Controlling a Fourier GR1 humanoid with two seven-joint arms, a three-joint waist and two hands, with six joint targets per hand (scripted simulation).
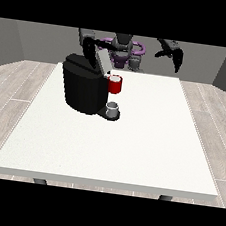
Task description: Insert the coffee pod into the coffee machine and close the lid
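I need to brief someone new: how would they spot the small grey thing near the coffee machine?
Find the big black coffee machine on the left half of the white table. At its front foot, on the dark base, sits a small grey thing. It is directly below a red thing at the machine, and is paler and lower.

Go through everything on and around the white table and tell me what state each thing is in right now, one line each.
Black coffee machine: upright on the table's left half, grey lid raised.
Red thing at the machine: at the machine's front, above its base.
Small grey thing: upright on the machine's base; cannot tell if it is the pod.
Hand at the view's right: raised behind the table, fingers curled downward, holding nothing.
Hand at the view's left: partly hidden behind the machine.
Large white table: level.
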